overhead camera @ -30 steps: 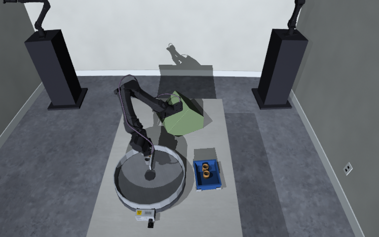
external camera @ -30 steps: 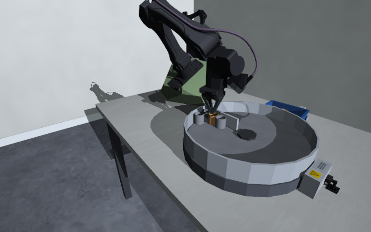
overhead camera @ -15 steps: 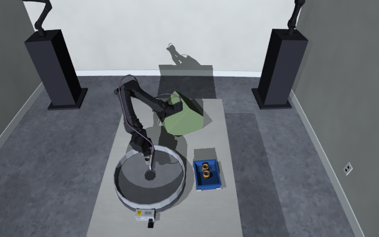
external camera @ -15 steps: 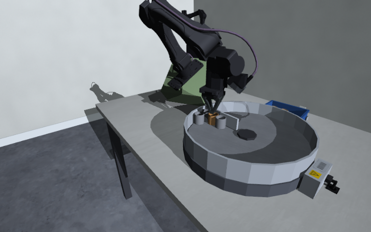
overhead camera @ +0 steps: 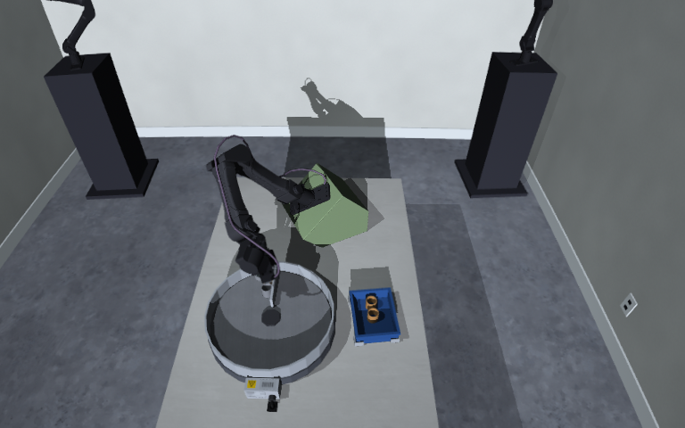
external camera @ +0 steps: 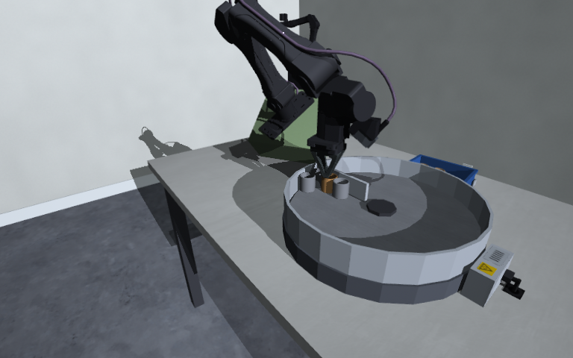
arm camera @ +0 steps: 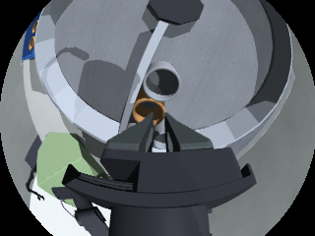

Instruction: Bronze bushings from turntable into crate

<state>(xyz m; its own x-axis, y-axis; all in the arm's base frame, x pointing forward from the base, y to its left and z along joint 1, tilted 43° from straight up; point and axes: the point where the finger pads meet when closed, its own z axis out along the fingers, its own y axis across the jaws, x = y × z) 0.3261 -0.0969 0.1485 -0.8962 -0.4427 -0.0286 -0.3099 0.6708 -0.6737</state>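
Light is moderate and hard-edged, with the back wall (overhead camera: pixel 226 75) (external camera: pixel 105 75) bright and the side wall (overhead camera: pixel 615 126) (external camera: pixel 465 84) a dull grey; the arm's shadow (overhead camera: pixel 341 108) (external camera: pixel 163 145) falls crisply on the back wall, and a curved shadow crosses the turntable (overhead camera: pixel 323 282) (external camera: pixel 405 268); the arm (overhead camera: pixel 237 196) (external camera: pixel 291 46) is so dark that detail sinks; the wrist view bows strongly towards its black, rounded corners, its small things coarse and jagged

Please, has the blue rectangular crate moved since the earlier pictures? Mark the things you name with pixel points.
No. In the top view, the blue rectangular crate (overhead camera: pixel 377 338) (external camera: pixel 453 169) keeps its place beside the round grey-rimmed turntable (overhead camera: pixel 298 366) (external camera: pixel 386 268) (arm camera: pixel 54 90).
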